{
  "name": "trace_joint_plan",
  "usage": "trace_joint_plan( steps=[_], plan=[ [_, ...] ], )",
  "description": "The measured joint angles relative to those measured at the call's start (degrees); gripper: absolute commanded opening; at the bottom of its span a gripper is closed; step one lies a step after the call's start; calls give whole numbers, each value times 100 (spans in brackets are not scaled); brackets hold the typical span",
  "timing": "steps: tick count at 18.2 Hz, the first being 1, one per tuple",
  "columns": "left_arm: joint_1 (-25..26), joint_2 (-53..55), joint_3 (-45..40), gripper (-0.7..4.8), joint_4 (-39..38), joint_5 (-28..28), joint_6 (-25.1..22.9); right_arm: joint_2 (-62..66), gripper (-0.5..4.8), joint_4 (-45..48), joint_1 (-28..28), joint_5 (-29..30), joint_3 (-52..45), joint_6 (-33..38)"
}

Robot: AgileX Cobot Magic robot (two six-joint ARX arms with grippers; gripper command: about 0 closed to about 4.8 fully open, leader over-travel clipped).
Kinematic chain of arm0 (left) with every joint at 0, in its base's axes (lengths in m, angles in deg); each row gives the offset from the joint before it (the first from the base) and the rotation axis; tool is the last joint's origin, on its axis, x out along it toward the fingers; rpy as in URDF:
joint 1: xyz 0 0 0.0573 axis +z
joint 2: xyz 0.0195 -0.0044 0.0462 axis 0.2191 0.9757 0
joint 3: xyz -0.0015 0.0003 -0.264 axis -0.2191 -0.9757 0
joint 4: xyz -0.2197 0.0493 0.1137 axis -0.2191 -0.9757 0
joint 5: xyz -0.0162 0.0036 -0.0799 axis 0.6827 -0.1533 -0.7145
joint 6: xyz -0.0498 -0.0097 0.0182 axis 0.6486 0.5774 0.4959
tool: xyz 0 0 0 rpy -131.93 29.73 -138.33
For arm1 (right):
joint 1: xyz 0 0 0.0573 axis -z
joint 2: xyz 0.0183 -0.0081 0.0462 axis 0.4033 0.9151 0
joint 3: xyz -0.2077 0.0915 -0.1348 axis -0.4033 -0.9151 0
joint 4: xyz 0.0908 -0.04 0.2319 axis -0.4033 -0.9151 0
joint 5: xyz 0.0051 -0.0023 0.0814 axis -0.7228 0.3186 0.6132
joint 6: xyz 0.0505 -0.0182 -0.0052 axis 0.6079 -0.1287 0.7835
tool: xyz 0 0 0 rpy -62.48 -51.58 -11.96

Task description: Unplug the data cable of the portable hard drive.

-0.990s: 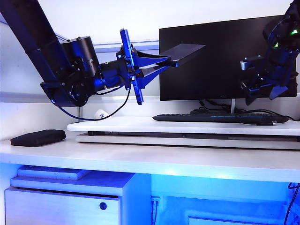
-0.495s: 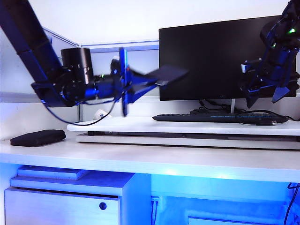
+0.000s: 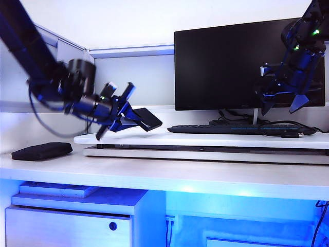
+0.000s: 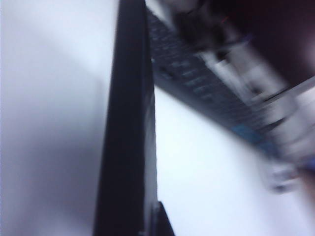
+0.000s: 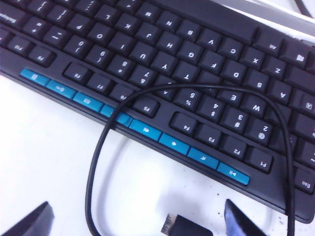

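Note:
My left gripper [image 3: 132, 117] is shut on the portable hard drive [image 3: 148, 119], a thin black slab held tilted just above the left end of the white board [image 3: 123, 138]. The blurred left wrist view shows the hard drive [image 4: 129, 137] edge-on. No cord hangs from it. The data cable [image 5: 101, 147] loops over the keyboard [image 5: 147, 54], and its flat black plug [image 5: 189, 228] lies loose on the white board. My right gripper [image 5: 138, 223] hangs open above that plug, one fingertip on each side, not touching it. In the exterior view, my right gripper [image 3: 280, 105] is above the keyboard's right end.
A black monitor [image 3: 241, 62] stands behind the keyboard [image 3: 231, 129], with thicker black cables [image 3: 226, 119] at its foot. A black padded cushion [image 3: 42, 151] lies on the desk at the left. The white board sits raised on the desk [image 3: 169, 175].
My left arm swung down and turned its wrist, carrying the hard drive from monitor height to just above the board. The right gripper stayed open and barely shifted.

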Motion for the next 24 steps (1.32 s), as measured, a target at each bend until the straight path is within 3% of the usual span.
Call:
trace_joint_plan(
  steps=[4, 8, 10, 11, 13, 14, 15, 24],
  plan=[
    [-28, -15, 894, -5, -1757, 1126, -2039, 0, 453, 7, -9, 153, 0, 146],
    [-35, -42, 1019, 4, -2218, 2218, -3565, 0, 454, 11, -17, 428, 0, 448],
    [-37, -52, 1025, 183, -2271, 2411, -4122, 0, 473, 20, -22, 459, 0, 487],
    [-39, -52, 1025, 254, -2293, 2420, -4258, 0, 473, 57, -22, 553, 0, 509],
    [-35, -33, 1023, 286, -2444, 2455, -4352, -2, 473, 133, -26, 634, 2, 608],
    [-35, -26, 1021, 360, -2500, 2455, -4352, -4, 473, 166, -26, 699, 2, 632],
    [-35, -28, 1021, 479, -2509, 2444, -4350, -24, 473, 170, -26, 715, 0, 638],
    [-35, -28, 1021, 479, -2675, 2122, -4350, -282, 475, 275, -31, 1327, -7, 866]
  ],
)
